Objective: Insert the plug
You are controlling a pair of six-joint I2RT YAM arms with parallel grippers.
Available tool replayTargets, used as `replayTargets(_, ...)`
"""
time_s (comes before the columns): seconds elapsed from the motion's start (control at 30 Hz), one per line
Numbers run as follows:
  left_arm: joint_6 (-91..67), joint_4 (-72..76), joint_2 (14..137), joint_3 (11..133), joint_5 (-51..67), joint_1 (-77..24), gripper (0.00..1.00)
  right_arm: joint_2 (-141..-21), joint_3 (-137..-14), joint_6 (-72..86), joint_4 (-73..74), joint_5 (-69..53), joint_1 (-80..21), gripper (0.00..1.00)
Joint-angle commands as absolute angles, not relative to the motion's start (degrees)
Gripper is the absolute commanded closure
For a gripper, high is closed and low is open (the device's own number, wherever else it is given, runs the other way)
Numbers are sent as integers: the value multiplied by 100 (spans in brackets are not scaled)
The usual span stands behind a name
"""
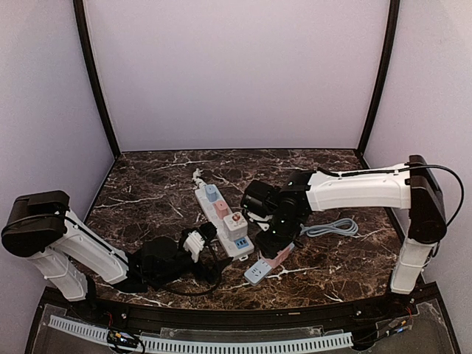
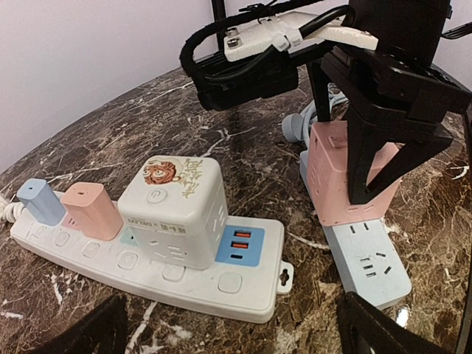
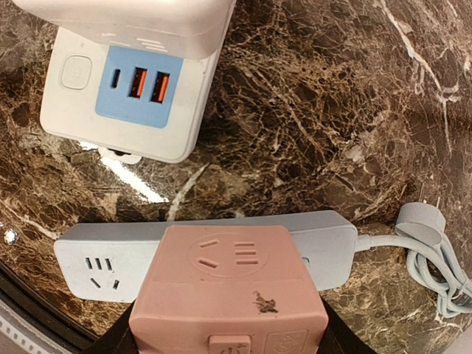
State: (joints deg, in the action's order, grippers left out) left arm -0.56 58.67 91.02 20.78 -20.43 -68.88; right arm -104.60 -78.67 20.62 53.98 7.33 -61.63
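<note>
Pink cube (image 3: 228, 287) on blue strip (image 3: 96, 262); white cube's (image 2: 173, 210) lettering unreadable.

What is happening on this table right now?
The right gripper has its jaws closed on the sides of a pink cube adapter, which stands on the pale blue power strip. Whether it is fully seated I cannot tell. The left gripper hovers open and empty beside the white power strip.

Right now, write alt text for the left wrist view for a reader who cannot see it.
The right gripper holds a pink cube adapter resting on a pale blue power strip at image right. At image left, a white power strip carries a blue plug, a pink plug and a white cube adapter, all on a dark marble table.
</note>
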Motion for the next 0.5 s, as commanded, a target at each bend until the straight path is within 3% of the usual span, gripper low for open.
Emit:
replayTargets(0.0, -35, 5941, 8943, 1978, -2028, -6864, 1, -11098, -7402, 2297, 5110, 574, -6249, 100)
replayTargets(0.47, -35, 5924, 8995, 1998, -1826, -6865, 1, -11318, -7023, 2433, 4781, 470, -6249, 100)
